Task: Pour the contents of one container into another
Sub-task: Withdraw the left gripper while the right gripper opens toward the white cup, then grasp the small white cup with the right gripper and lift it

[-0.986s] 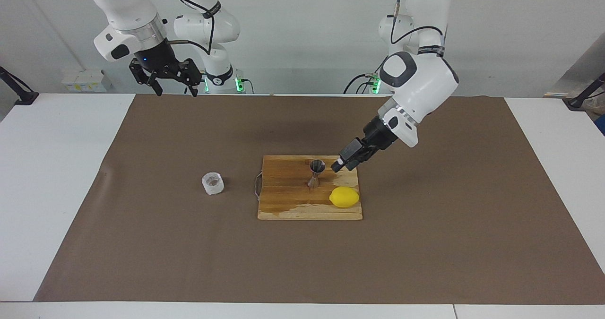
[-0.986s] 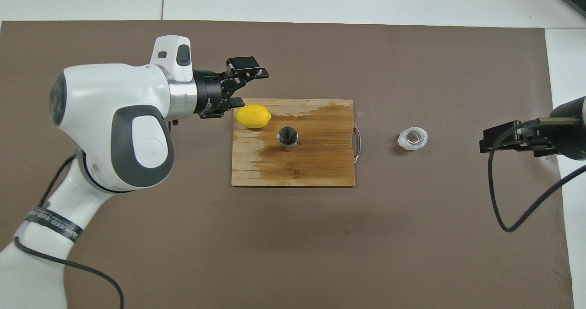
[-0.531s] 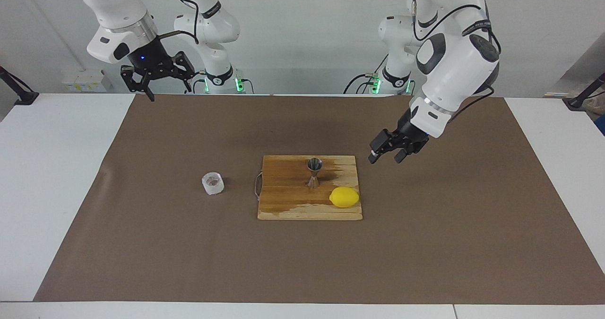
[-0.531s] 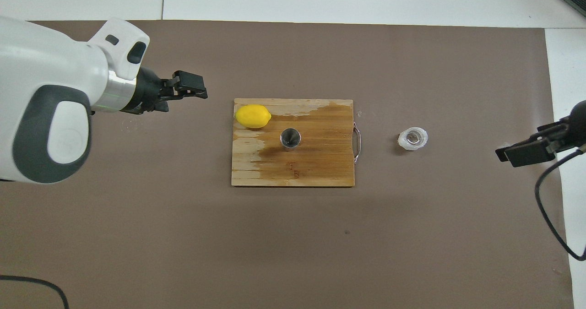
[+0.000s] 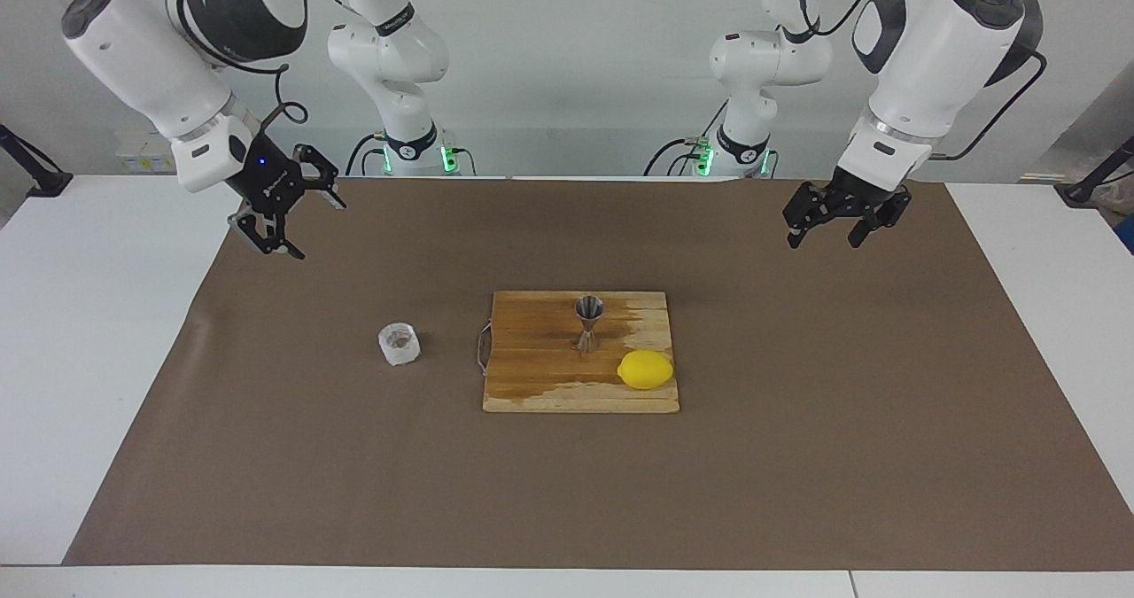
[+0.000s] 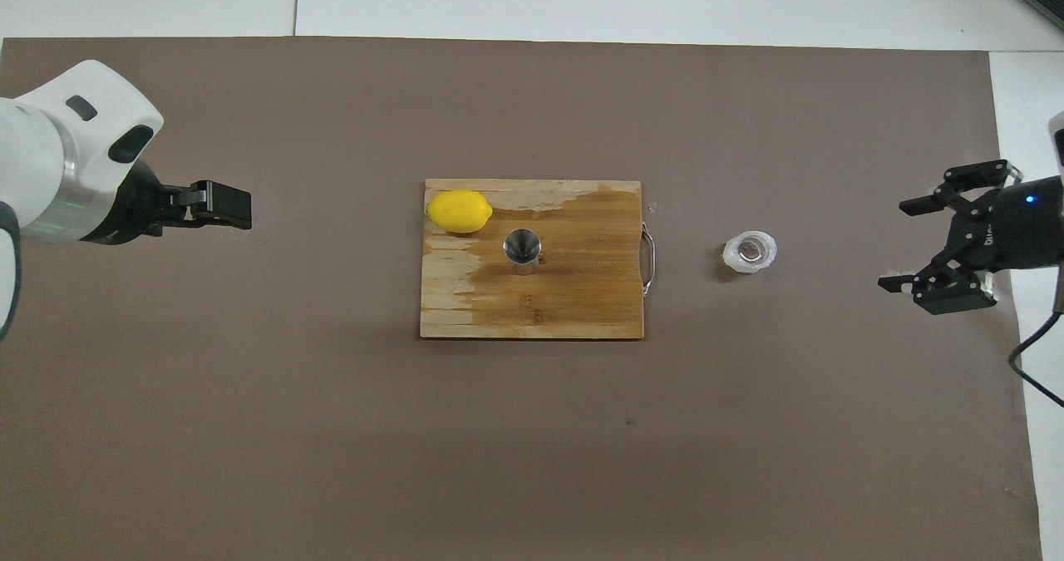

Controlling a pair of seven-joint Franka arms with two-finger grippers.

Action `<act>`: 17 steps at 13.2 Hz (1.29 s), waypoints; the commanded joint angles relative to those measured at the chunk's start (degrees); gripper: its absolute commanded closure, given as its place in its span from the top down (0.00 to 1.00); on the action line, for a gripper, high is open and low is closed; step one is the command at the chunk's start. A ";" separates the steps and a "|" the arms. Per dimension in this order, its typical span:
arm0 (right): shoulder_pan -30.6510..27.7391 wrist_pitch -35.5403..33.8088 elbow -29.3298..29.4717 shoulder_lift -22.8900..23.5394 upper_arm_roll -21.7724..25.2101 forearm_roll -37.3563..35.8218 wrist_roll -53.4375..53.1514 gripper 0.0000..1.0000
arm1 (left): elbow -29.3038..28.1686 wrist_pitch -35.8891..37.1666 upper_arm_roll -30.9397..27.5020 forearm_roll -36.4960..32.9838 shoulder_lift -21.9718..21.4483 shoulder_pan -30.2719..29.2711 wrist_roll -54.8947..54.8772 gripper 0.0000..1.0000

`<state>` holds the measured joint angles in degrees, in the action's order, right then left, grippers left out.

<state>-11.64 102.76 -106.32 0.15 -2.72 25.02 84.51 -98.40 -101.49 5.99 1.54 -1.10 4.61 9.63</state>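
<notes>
A brown mat covers the middle of the white tabletop. Near the mat's centre lies a wooden cutting board, with a wire handle on its edge toward the right arm's end; part of its surface is darker in tone than the pale strip along the edge farther from the robots. The steel jigger stands upright on the board, in the half nearer to the robots, its open upper cone facing up. A yellow lemon rests on the same board, at the corner toward the left arm's end and farther from the robots than the jigger; the two are near but apart. The translucent whitish cup stands upright on the mat, off the board, toward the right arm's end, well clear of the wire handle; its inside appears brownish. The left pincer hangs in the air over bare mat toward the left arm's end of the tabletop, its fingers apart and holding nothing. The right pincer hangs over the mat's edge toward the right arm's end, tilted, its fingers likewise apart and empty. Neither pincer touches the cup, the jigger, the lemon or the board; both are well apart from them.
</notes>
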 commanded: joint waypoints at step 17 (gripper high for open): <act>-1.11 11.32 -5.91 24.46 -1.23 29.73 48.02 1.00 | 6.73 9.21 -0.19 -4.35 0.58 -1.62 -6.20 1.00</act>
<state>-13.39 112.35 -110.44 24.81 -3.48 52.74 130.63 -91.34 -92.86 5.71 -2.40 -0.05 3.38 3.82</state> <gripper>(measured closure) 0.000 0.000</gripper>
